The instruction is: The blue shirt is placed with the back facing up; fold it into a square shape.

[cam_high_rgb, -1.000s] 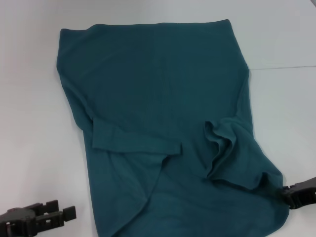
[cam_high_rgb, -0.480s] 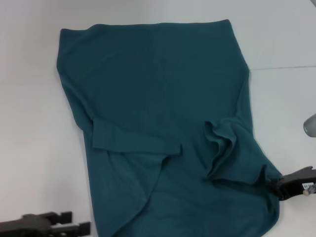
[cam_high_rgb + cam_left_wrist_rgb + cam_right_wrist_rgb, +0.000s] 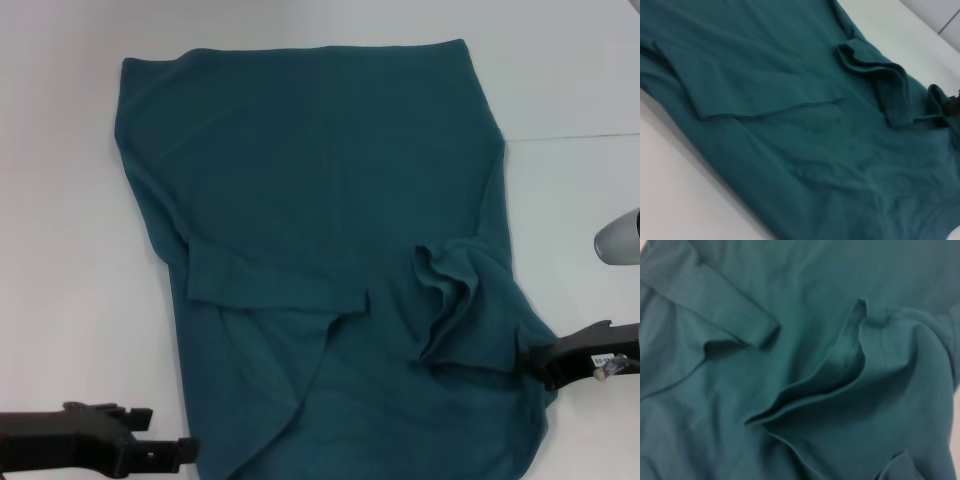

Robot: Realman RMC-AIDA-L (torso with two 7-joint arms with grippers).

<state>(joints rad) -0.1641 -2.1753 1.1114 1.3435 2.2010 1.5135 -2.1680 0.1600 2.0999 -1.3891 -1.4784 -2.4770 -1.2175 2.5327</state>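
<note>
Shifted since a second ago: right gripper (image 3: 545, 362) drawn inward with the blue shirt's (image 3: 320, 200) near right corner, that edge now bunched; left gripper (image 3: 165, 452) advanced along the worktop (image 3: 70, 250) to the garment's near left edge. Blue shirt: dark teal, plain side up, spread flat on the worktop between both sets of fingers, both sleeves folded inward, the right one rumpled. Right fingers clamped on the shirt's edge. Left fingers low, beside the hem, apart.
</note>
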